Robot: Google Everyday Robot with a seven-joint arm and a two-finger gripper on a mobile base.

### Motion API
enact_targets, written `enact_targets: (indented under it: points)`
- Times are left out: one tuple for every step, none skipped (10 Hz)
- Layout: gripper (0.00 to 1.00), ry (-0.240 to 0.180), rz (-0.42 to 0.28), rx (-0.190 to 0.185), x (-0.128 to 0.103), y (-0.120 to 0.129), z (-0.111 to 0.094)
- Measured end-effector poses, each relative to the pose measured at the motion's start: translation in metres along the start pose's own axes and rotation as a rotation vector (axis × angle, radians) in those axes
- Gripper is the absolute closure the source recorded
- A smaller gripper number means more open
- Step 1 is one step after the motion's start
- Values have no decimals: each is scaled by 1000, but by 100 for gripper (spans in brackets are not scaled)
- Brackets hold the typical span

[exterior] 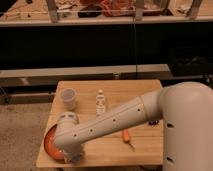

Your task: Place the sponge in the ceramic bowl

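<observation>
The white arm [115, 122] reaches from the right across the wooden table [125, 89] to its near left corner, where the ceramic bowl [49, 142] sits. A cup [68, 98], a small bottle [100, 102] and a carrot [127, 137] stand apart from it. The gripper [75, 156] hangs over the bowl's right rim, so the bowl's centre lies just to its left. A grey-blue patch at its tip may be the sponge. I cannot tell how wide the gripper is open.

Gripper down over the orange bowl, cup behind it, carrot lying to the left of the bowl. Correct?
Not quite: in the camera view the carrot lies right of the ceramic bowl. The gripper is down over the bowl, the cup behind it.
</observation>
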Motion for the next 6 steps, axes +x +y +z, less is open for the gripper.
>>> enact_targets:
  points:
    - [61,0,-2,2,0,0,0]
    - [61,0,-1,5,-1,-1,1]
    - [59,0,0,8,-1,-1,2]
    - [52,-1,-1,10,0,-2,2]
    - [45,-1,-4,11,1,-2,2]
    - [35,-3,-9,14,2,-3,3]
